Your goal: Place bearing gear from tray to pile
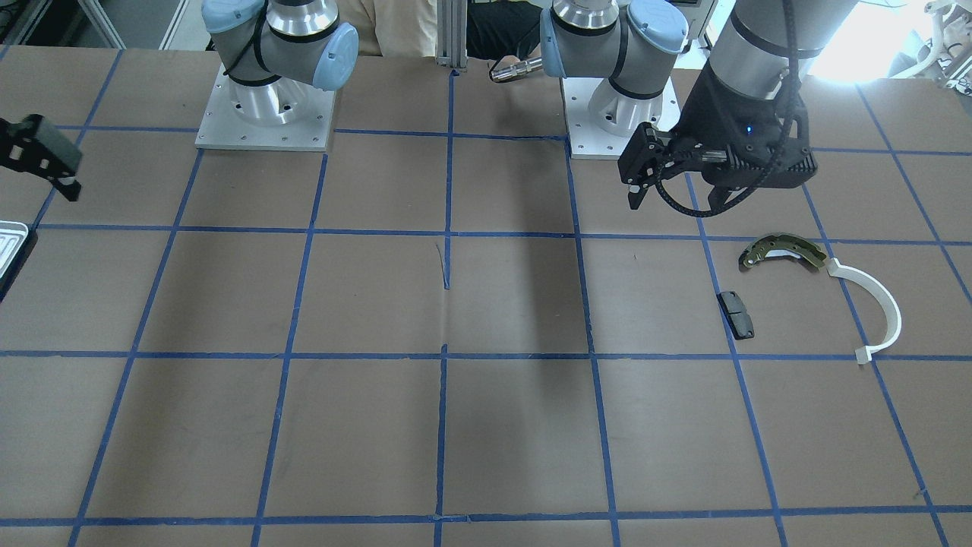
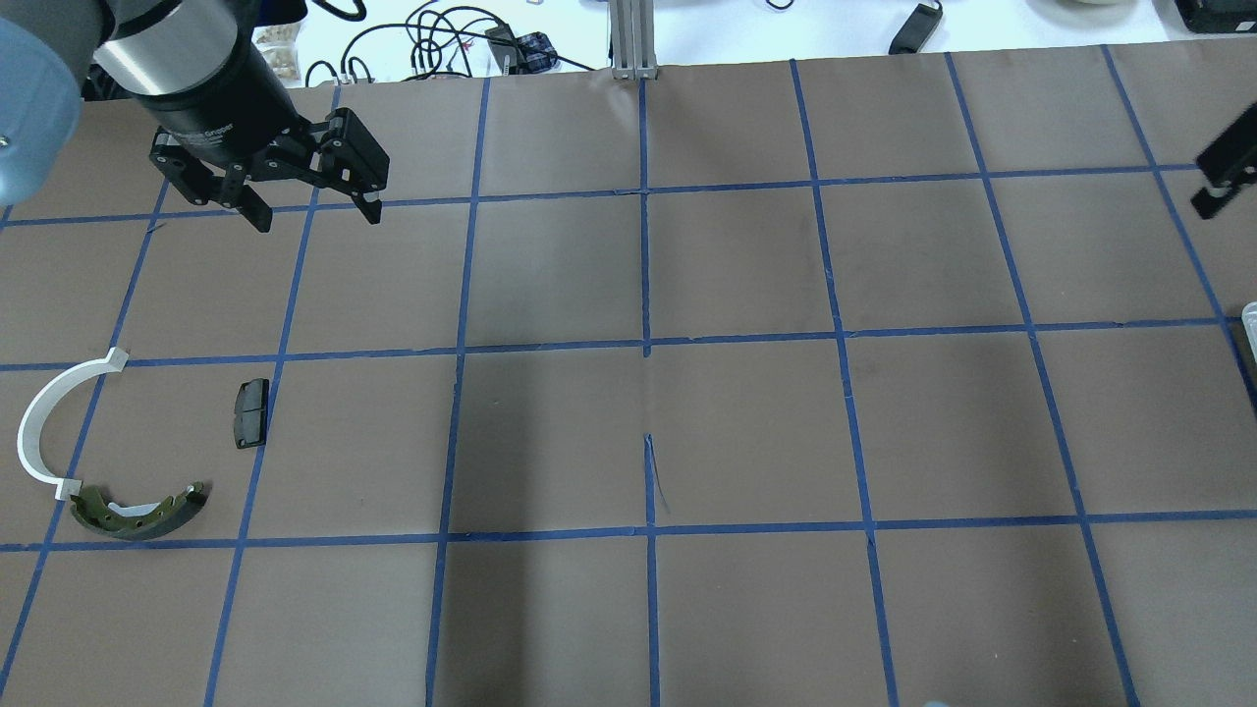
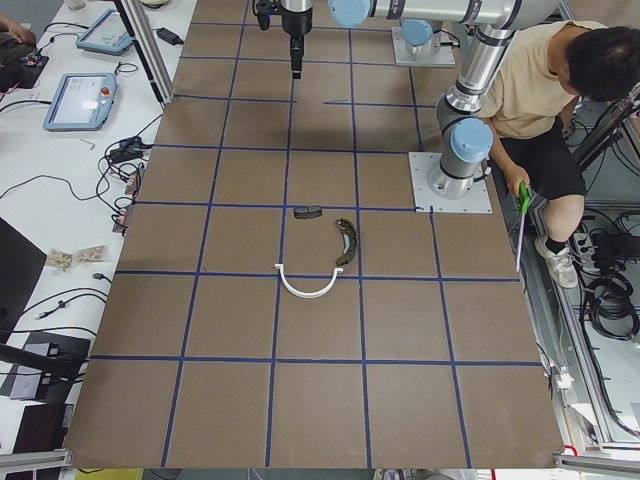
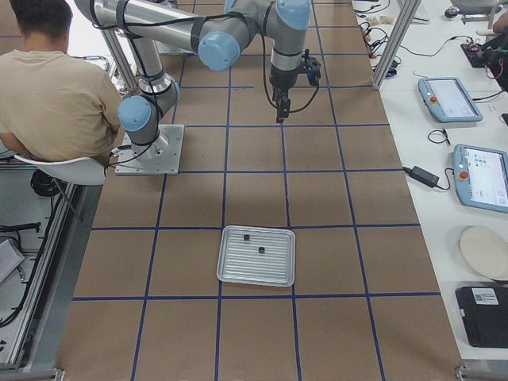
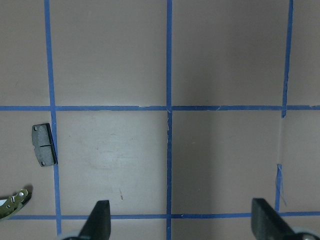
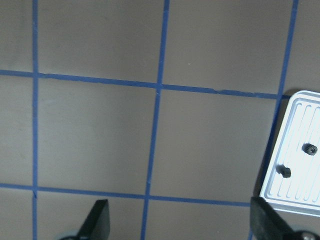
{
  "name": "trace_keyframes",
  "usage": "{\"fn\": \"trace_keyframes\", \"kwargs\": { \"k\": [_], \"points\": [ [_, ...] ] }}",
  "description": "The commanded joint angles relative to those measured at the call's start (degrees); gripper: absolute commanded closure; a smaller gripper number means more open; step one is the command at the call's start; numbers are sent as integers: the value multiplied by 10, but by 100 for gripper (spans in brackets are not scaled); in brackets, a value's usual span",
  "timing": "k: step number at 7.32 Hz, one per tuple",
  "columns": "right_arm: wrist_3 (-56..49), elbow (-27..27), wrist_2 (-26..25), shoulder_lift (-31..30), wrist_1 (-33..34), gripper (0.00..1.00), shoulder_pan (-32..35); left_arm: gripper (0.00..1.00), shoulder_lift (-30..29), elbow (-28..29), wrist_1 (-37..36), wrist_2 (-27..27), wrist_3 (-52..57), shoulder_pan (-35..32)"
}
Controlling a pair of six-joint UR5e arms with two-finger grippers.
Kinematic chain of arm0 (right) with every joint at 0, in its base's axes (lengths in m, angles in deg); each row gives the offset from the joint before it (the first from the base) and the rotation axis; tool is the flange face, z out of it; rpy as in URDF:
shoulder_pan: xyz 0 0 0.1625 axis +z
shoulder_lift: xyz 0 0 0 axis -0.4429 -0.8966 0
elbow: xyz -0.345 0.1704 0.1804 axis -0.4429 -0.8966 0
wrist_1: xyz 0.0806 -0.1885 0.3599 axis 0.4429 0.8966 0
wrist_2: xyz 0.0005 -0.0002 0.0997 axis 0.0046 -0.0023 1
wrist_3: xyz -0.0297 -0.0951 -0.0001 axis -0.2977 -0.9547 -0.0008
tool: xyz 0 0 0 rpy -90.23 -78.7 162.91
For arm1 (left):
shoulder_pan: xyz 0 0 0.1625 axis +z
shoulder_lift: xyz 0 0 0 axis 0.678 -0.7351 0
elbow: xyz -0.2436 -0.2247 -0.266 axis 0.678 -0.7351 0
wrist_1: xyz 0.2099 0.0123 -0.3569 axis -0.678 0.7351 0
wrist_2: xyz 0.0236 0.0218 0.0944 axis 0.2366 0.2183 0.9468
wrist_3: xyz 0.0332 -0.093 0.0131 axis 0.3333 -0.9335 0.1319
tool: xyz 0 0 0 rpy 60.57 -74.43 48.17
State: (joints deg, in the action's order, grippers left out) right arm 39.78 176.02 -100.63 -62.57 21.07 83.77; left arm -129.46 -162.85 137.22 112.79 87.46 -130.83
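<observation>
The silvery ribbed tray lies on the table and holds two small dark bearing gears. It also shows at the right edge of the right wrist view, with the gears in it. The pile is an olive brake shoe, a black pad and a white arc. My left gripper is open and empty, hanging above the table beyond the pile. My right gripper is open and empty, beside the tray and apart from it.
The table is brown with a grid of blue tape lines. The two arm bases stand at the robot's side. A seated person is by the bases. Tablets and cables lie on the white bench beyond the table.
</observation>
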Motion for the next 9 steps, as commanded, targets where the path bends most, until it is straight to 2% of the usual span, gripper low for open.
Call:
{"fn": "trace_keyframes", "kwargs": {
  "k": [1, 2, 3, 4, 6, 7, 9],
  "points": [
    [-87, 10, -5, 72, 53, 0, -130, 0, 0, 0, -1, 0, 0, 0],
    [-113, 23, -43, 119, 123, 0, -147, 0, 1, 0, -1, 0, 0, 0],
    [-159, 45, -59, 152, 206, 0, -150, 0, 1, 1, -1, 0, 0, 0],
    [-199, 82, -55, 174, 254, 0, -167, 0, 1, 0, -1, 0, 0, 0],
    [-264, 165, -41, 203, 392, 0, -199, 0, 1, 1, -1, 0, 0, 1],
    [-267, 190, -31, 206, 409, 0, -205, 0, 2, 1, -1, 0, 0, 0],
    [-282, 197, -36, 206, 411, 4, -206, 0, 2, 1, 0, 1, 0, 0]
  ]
}}
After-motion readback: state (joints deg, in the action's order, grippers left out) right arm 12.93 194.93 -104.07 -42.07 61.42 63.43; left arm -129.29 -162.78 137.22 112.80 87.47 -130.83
